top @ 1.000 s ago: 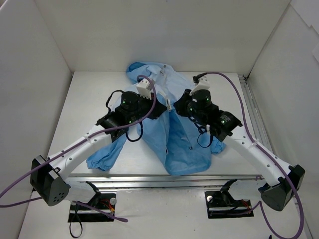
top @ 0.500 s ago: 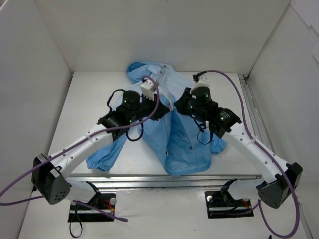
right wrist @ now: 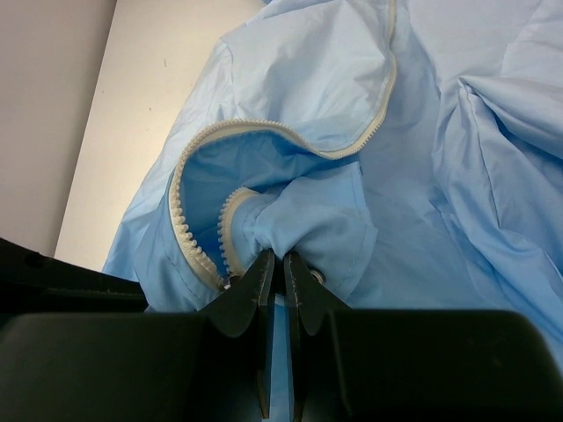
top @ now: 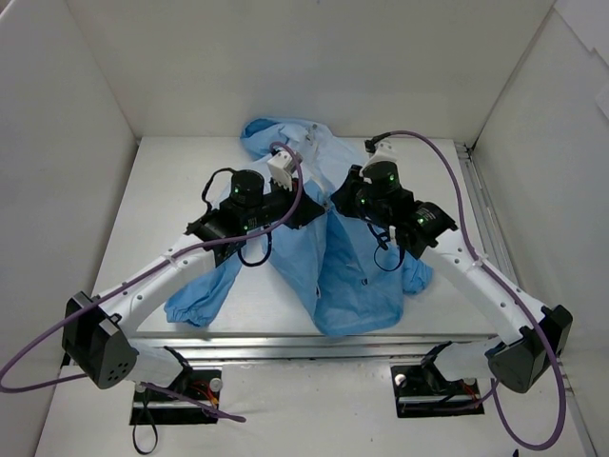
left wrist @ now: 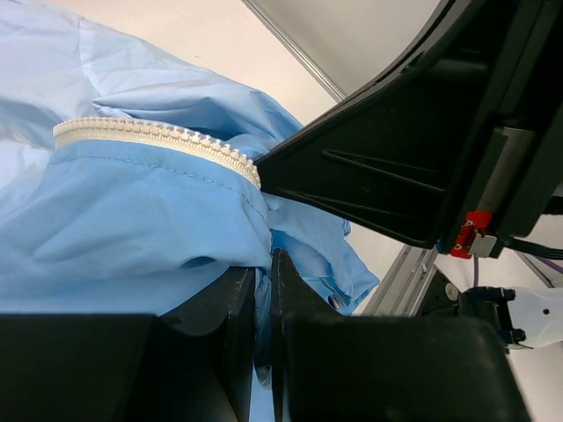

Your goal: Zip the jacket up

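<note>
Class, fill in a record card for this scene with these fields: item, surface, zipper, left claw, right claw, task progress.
item: light-blue jacket, crumpled, lying between the two arms
surface: white table
zipper: white, teeth unjoined, edge curled into a loop
left claw: shut on jacket fabric just below a zipper edge
right claw: shut on jacket fabric beside the zipper teeth
task progress: not yet zipped

White walls (top: 285, 57) around a pale tabletop (top: 157, 190); even light.
</note>
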You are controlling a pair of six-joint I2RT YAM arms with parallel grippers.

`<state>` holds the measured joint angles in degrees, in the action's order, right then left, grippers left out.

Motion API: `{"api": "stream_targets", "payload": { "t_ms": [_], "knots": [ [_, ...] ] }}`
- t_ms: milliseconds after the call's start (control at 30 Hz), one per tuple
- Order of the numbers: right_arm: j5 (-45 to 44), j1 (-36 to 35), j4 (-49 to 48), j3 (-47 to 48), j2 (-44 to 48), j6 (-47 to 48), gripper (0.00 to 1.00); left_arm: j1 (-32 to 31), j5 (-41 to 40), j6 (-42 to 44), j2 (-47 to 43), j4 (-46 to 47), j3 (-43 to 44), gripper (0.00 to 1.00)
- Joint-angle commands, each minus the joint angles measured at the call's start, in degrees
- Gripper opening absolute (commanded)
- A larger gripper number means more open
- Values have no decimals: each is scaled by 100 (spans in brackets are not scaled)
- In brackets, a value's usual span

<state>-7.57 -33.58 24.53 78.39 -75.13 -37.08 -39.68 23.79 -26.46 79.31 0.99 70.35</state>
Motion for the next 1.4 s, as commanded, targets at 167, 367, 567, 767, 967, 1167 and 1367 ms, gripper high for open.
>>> {"api": "stream_targets", "payload": {
  "t_ms": [167, 367, 567, 767, 967, 1167, 1367],
  "knots": [
    [-8, 80, -775, 72, 280, 473, 0, 399, 678, -535, -109, -283, 260, 0],
    [177, 89, -766, 80, 298, 658, 0, 576, 1583, -738, 225, -714, 515, 0],
    [344, 97, -766, 62, 262, 991, 14, 760, 2304, -914, 506, -1145, 848, 0],
    [554, 98, -766, 177, 350, 1738, 36, 988, 2604, -887, 638, -2005, 1279, 0],
    [1626, 97, -766, 54, 596, 2889, 35, 1181, 3061, -870, 1042, -2885, 1745, 0],
    [2918, 10, -766, -482, 1035, 3593, 31, 1182, 3474, -1054, 1324, -3096, 1851, 0],
    [2657, -455, -748, -807, 1106, 4130, 32, 1235, 3544, -1212, 1473, -3299, 1992, 0]
  ]
}}
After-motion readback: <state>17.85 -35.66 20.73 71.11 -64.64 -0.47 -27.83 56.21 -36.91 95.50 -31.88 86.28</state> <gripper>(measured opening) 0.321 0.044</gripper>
